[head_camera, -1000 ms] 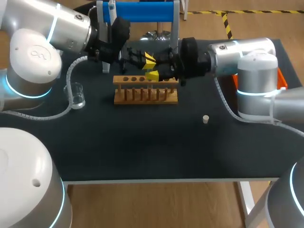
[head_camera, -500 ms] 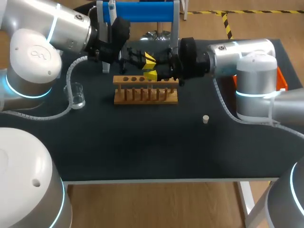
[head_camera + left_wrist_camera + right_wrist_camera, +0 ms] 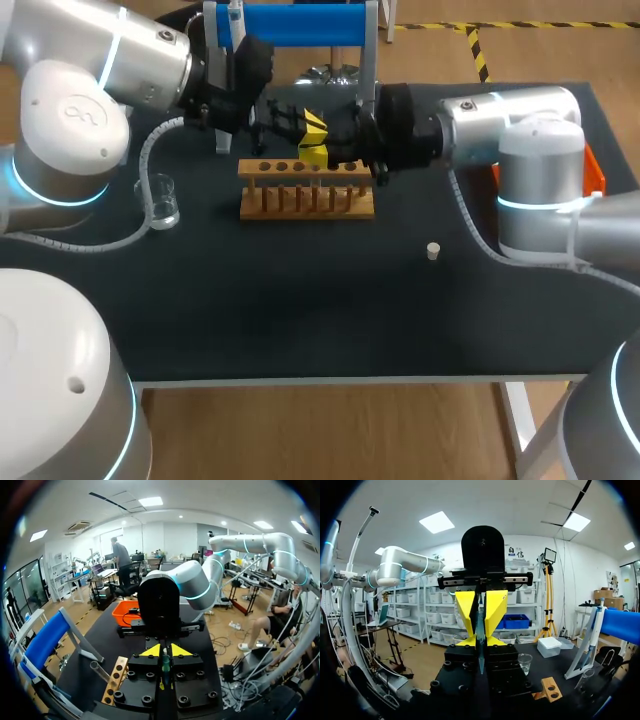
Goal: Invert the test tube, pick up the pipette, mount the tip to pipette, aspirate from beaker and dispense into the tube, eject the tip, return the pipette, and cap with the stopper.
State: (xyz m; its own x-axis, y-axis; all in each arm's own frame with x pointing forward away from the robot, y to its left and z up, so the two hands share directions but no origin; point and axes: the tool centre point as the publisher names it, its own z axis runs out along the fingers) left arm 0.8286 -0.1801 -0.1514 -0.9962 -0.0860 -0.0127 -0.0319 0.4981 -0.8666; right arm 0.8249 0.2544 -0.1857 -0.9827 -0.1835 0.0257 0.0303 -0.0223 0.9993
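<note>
Pipette (image 3: 480, 630) — long axis roughly upright

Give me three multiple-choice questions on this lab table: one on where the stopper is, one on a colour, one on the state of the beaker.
1. Where is the stopper relative to the wooden rack?
A. in one of its holes
B. on the table, apart from it, on the right arm's side
C. on top of it
2. What colour is the stand's top bar?
A. red
B. blue
C. green
3. How is the beaker?
A. upright on the table
B. lying on its side
C. lifted off the table

Answers: 1 B, it lies alone on bare tabletop. 2 B, the bar is plainly blue. 3 A, it stands open end up.
</note>
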